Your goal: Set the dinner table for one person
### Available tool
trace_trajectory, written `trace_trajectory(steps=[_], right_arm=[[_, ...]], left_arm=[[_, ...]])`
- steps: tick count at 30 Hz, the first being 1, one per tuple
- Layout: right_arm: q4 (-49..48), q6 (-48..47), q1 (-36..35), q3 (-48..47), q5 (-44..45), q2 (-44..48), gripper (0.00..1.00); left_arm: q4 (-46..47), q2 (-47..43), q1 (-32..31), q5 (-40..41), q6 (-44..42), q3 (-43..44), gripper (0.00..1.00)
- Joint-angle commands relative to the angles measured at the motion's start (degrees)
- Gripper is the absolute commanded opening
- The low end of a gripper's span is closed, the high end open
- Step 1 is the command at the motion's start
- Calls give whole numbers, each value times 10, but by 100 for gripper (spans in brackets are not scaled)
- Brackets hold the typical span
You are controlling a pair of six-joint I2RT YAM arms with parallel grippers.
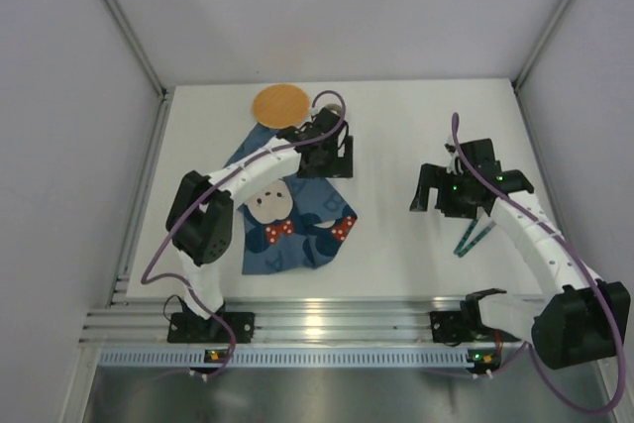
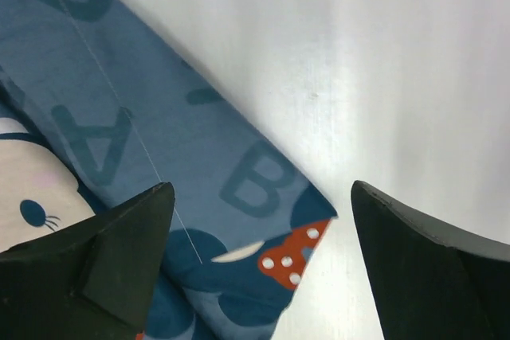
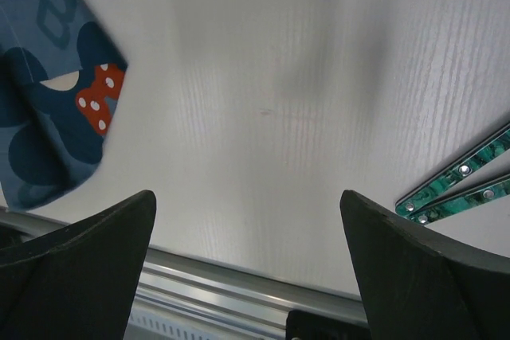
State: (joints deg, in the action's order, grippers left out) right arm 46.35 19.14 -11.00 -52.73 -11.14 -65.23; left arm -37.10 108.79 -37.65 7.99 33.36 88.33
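The dinner table is a white top with aluminium rails. A dark blue bear-print cloth mat lies rumpled and partly folded at centre left. My left gripper is open over the mat's far right part; in the left wrist view a folded corner of the mat lies under the gap between the jaws, untouched. My right gripper is open and empty above bare table, as the right wrist view shows. Two green-handled utensils lie just near-right of it; they also show in the right wrist view.
A round orange-brown disc lies at the far edge of the mat. A pale round object is partly hidden behind the left wrist. Grey walls close in the table on three sides. The aluminium front rail runs along the near edge.
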Motion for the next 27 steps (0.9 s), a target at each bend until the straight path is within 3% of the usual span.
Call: trace_trajectory(steps=[1,7,10,13,16,20,23,27], right_arm=[[8,-6,6,-21,4,10,100],[-8,-14,-41,-65,-15,-17,100],[-35,-2,-109,-97,-20,-52,100],[-49,20,-163,-136,-20,-106,100],[-59,35,-196,-180,-22,-164,100],[-35,22,-231,-277,-43,-268,100],[-2,-5,-262,-364,-29,-342,99],[41,-15,-283,-448,-22,-415,99]], left_arm=[[-51,-23,-19,20,19,59,99],[-97,-140,-21,86,35,22,98],[-127,-191,-11,131,64,-55,98],[-127,-287,25,108,122,-170,97],[-107,-353,58,93,170,-306,86],[-124,-380,93,72,226,-381,89],[-128,-388,97,58,258,-418,98],[-146,-379,92,38,303,-452,99]])
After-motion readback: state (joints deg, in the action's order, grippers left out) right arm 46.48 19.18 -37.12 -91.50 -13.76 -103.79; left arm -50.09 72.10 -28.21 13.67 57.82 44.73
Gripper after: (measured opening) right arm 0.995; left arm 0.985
